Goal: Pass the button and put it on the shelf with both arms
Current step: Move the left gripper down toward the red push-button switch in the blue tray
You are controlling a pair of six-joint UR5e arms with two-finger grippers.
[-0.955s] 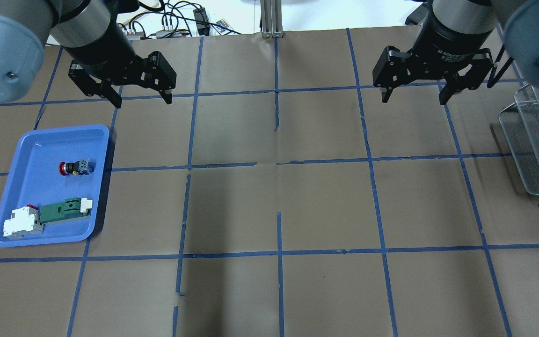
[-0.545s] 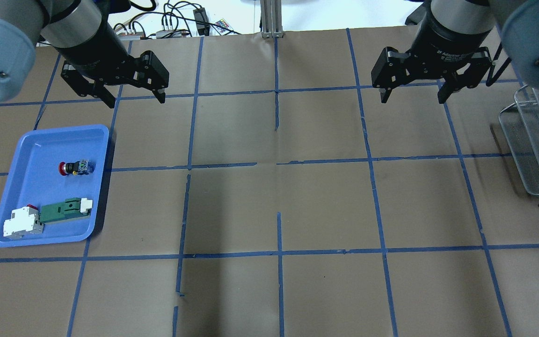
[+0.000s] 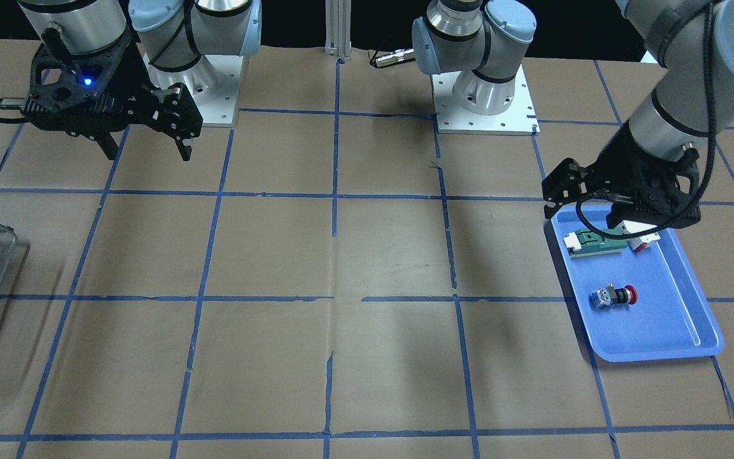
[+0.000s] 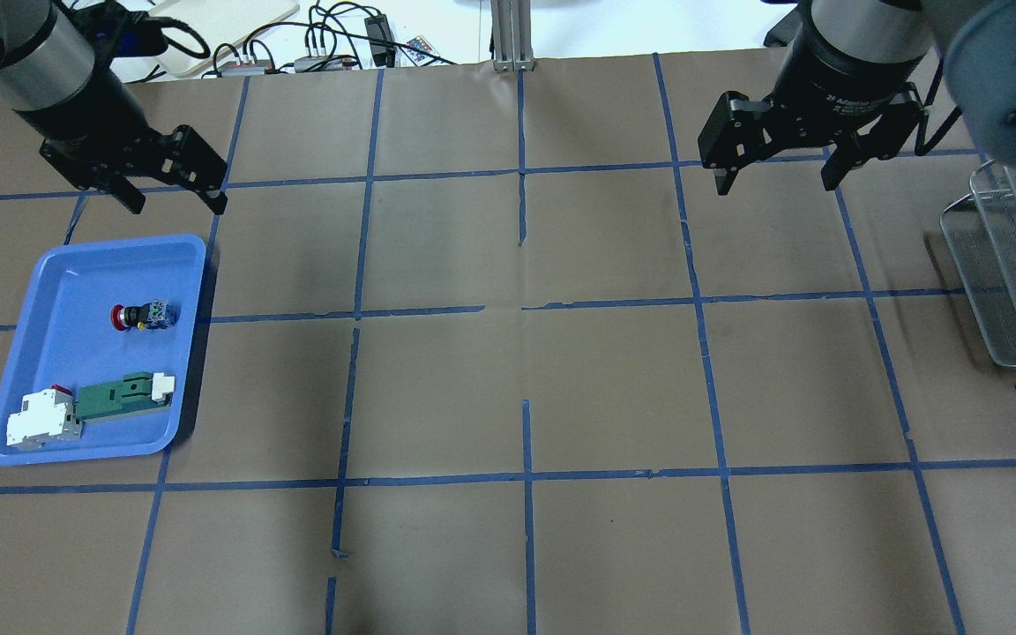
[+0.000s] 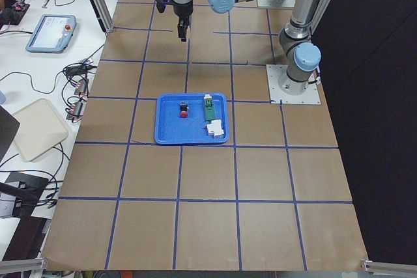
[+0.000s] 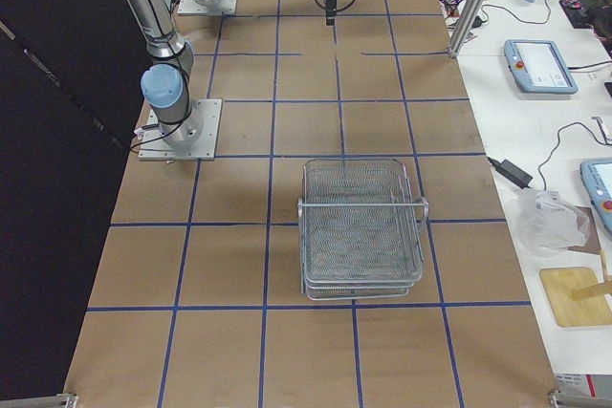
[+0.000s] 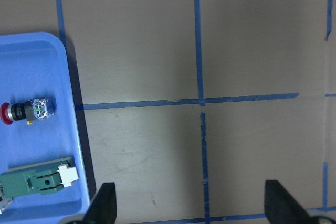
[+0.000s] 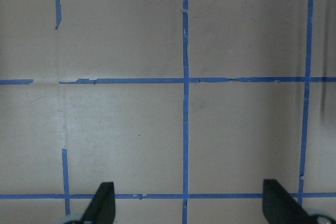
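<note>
The button (image 4: 142, 316), red head with a black collar, lies on its side in the blue tray (image 4: 67, 265). It also shows in the front view (image 3: 612, 297) and the left wrist view (image 7: 26, 111). My left gripper (image 4: 175, 205) is open and empty. It hangs above the table just beyond the tray's far edge, apart from the button. My right gripper (image 4: 774, 185) is open and empty, high over the far right of the table. The wire-mesh shelf (image 4: 1002, 265) stands at the right edge and shows whole in the right exterior view (image 6: 363, 226).
A green-and-white flat part (image 4: 120, 397) and a white block (image 4: 41, 419) lie at the tray's near end. Brown paper with blue tape lines (image 4: 526, 309) covers the table. Cables and tablets lie past the far edge.
My left gripper has moved to the left, from the second grid column to the tray's far edge. My right gripper has barely moved. The button has not moved.
</note>
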